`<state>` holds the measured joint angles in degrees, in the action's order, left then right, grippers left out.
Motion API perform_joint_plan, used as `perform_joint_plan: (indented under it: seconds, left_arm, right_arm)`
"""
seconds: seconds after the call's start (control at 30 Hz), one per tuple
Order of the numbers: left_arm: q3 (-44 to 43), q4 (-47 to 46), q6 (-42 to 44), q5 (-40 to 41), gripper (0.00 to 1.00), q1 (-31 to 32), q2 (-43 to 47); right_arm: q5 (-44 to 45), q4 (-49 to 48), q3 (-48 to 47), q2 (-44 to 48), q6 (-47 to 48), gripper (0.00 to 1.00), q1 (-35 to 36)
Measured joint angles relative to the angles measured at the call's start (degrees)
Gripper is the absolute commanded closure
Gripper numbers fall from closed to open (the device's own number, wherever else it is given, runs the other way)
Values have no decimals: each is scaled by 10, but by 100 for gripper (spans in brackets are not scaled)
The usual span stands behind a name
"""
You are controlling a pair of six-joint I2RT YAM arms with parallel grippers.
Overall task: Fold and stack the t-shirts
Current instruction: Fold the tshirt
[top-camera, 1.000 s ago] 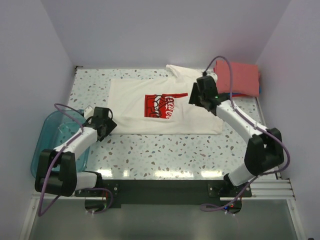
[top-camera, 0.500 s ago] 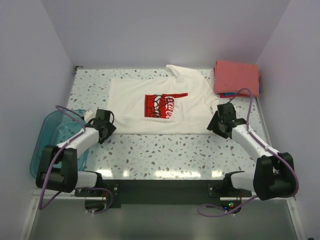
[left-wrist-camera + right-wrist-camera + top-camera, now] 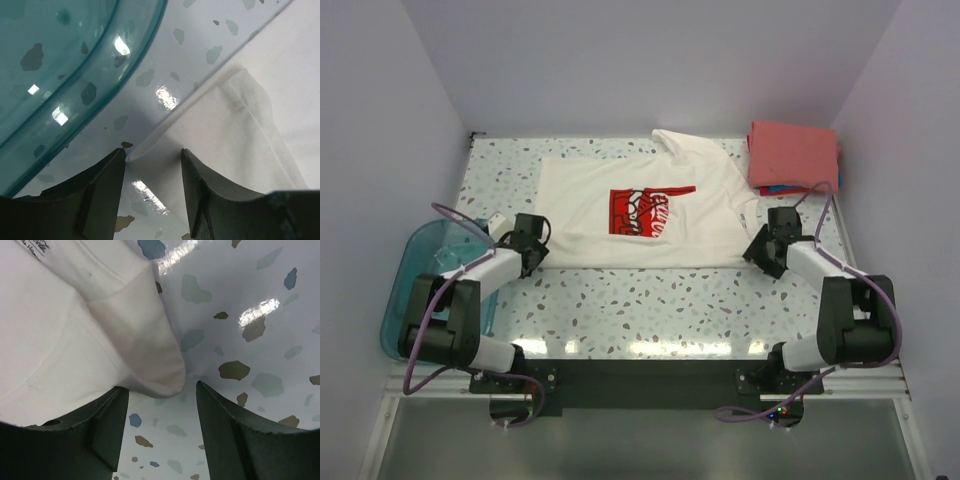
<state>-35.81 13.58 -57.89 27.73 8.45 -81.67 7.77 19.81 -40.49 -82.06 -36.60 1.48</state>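
Note:
A large cream-white t-shirt (image 3: 640, 215) with a red-and-white chest print lies spread flat on the speckled table. A folded coral-red t-shirt (image 3: 793, 153) sits at the back right on a blue edge (image 3: 788, 189). My left gripper (image 3: 535, 250) is open at the white shirt's near left corner (image 3: 210, 125), which lies between the jaws. My right gripper (image 3: 760, 250) is open at the shirt's near right corner (image 3: 145, 340), its rolled hem just ahead of the jaws.
A translucent teal plastic tub (image 3: 425, 285) stands at the left edge beside the left arm; its rim shows in the left wrist view (image 3: 75, 75). Walls close in the table at the left, back and right.
My right arm has swung from the shirt's upper right sleeve down to its near right corner. My left gripper has shifted slightly toward the near left corner.

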Motion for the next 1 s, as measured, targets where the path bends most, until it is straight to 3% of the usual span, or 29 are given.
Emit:
perform_joint_plan:
  seconds: [0.07,0.1,0.17,0.2,0.3,0.37,0.53,1.0]
  left_arm:
    - [-1,-6,2,7,53,0,-6]
    - [-1,-8,3,10,57,0,-8]
    - [-1,-10,4,15,70,0,-11]
    - [-1,-10,5,17,75,-1,-13]
    - [-3,-11,8,17,91,-1,-17]
    - [-5,-12,12,11,100,-1,-17]
    - [-7,13,15,-9,100,-2,-1]
    - [28,136,12,-66,100,-1,210]
  right_arm:
    - [0,-11,-2,-7,0,41,-2]
    - [-1,-16,-6,-12,0,46,-3]
    - [-2,-25,-12,-22,0,65,-4]
    - [-3,-28,-14,-26,0,82,-4]
    - [-12,-33,-17,-35,-7,98,-5]
    - [-15,-30,-22,-37,-9,100,-7]
    - [-16,4,-28,-15,-7,100,-12]
    - [-10,185,-29,287,-9,100,-38]
